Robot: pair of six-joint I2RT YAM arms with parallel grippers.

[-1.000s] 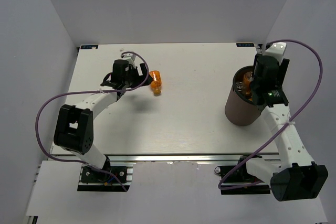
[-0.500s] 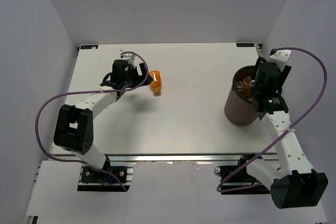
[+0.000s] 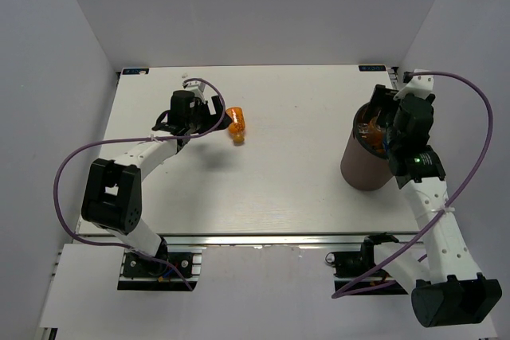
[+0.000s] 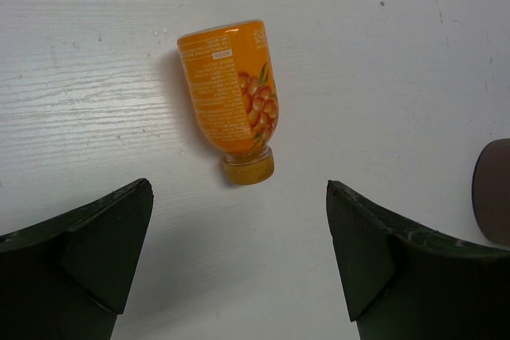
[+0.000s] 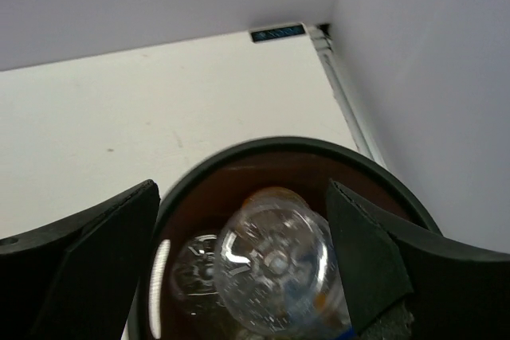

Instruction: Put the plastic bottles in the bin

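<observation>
- Orange-filled bottle (image 4: 231, 97): lying on its side on the worktop (image 3: 303, 189), far-left area, cap toward the near edge.
- Left gripper (image 4: 237, 197): jaws spread wide, empty, just beside the bottle's cap, apart from it.
- Bin (image 3: 362, 166): upright near the right edge.
- Clear bottle (image 5: 275, 268): inside the bin, uppermost; second clear bottle (image 5: 191, 264) beside it.
- Right gripper (image 5: 239, 197): jaws spread, empty, over the bin's mouth.

The orange bottle (image 4: 231, 101) lying on the worktop (image 4: 382, 53) carries a label (image 4: 215, 85) of fine white print, too small to read. A dark plate (image 5: 276, 33) at the worktop's far corner bears illegible lettering.
</observation>
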